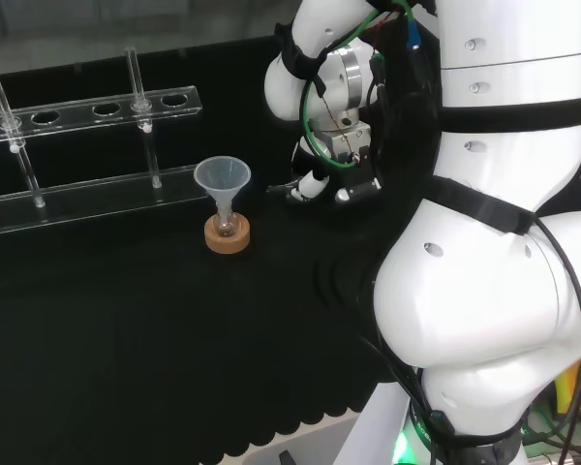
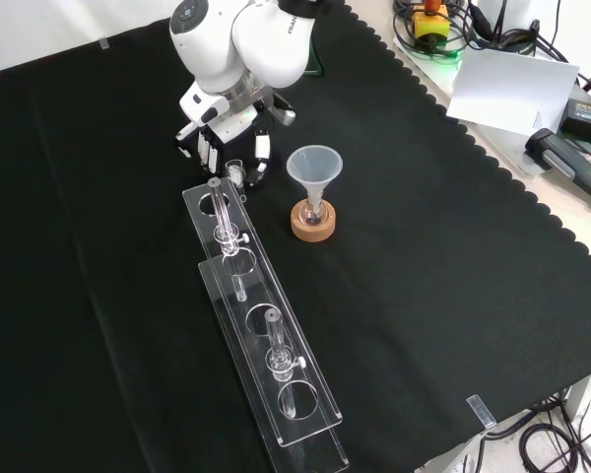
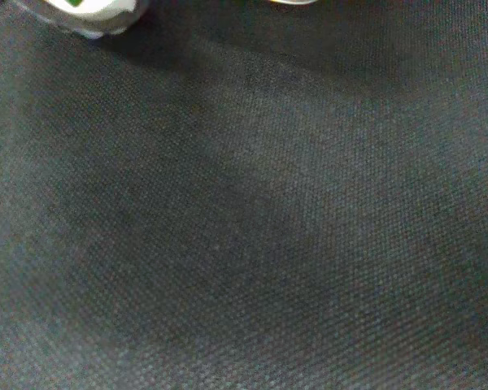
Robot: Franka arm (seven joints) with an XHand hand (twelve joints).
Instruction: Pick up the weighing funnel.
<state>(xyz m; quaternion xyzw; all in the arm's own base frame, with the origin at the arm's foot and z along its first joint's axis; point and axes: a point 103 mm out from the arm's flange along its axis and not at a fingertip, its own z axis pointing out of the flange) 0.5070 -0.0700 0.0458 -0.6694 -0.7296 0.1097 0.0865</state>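
My hand (image 1: 321, 180) (image 2: 227, 133) is down at the cloth, just right of the funnel in the head view. In the front view its fingers (image 2: 209, 150) and thumb (image 2: 261, 150) point down at the cloth, fairly straight and spread. A small clear piece, which looks like the weighing funnel (image 2: 236, 173), lies on the cloth between them, right at the rack's far end. I cannot tell whether any finger touches it. The wrist view has bare black cloth and a blurred white part of the hand (image 3: 98, 15).
The big funnel (image 1: 222, 179) (image 2: 314, 166) stands in a small flask on a cork ring (image 1: 227, 235) (image 2: 312, 221), close to the hand. A long clear tube rack (image 1: 87, 199) (image 2: 266, 335) with glass tubes lies beside them. Cables and boxes lie beyond the cloth's scalloped edge (image 2: 492, 158).
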